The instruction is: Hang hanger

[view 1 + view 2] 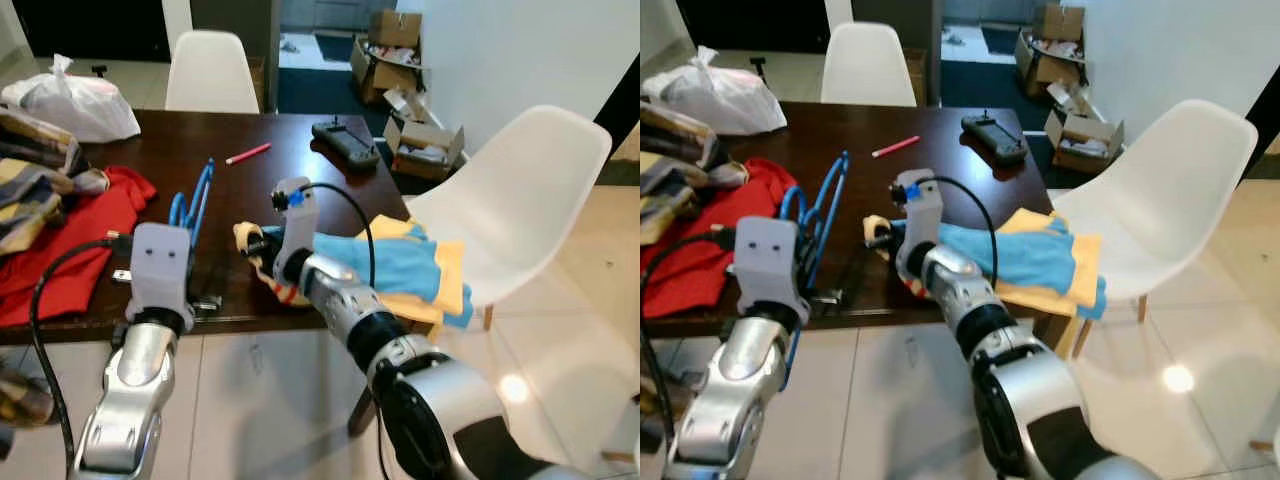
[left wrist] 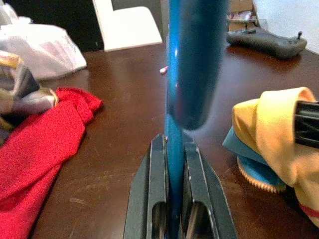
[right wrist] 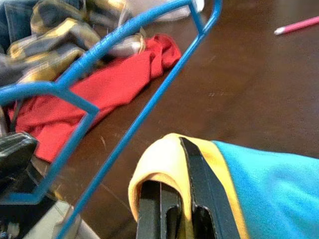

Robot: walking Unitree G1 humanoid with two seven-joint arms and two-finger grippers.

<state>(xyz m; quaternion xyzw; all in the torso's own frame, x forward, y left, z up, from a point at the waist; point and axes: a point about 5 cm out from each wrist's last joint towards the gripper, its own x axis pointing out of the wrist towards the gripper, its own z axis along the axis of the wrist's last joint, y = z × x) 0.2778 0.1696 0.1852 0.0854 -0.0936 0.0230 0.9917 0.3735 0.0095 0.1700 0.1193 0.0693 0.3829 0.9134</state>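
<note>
The left gripper [image 2: 172, 209] is clamped on the blue hanger [image 1: 192, 205], which rises just ahead of it over the dark table [image 1: 250, 190]. Beside it, the right gripper [image 3: 174, 209] pinches the yellow-and-blue garment [image 1: 410, 265]; a red cloth [image 1: 70, 240] lies beyond the left gripper.

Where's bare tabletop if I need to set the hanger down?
Bare wood lies mid-table, between the pink pencil, the black controller and the blue hanger. The left side is crowded by the red garment; the near right edge by the blue-and-yellow garment.
</note>
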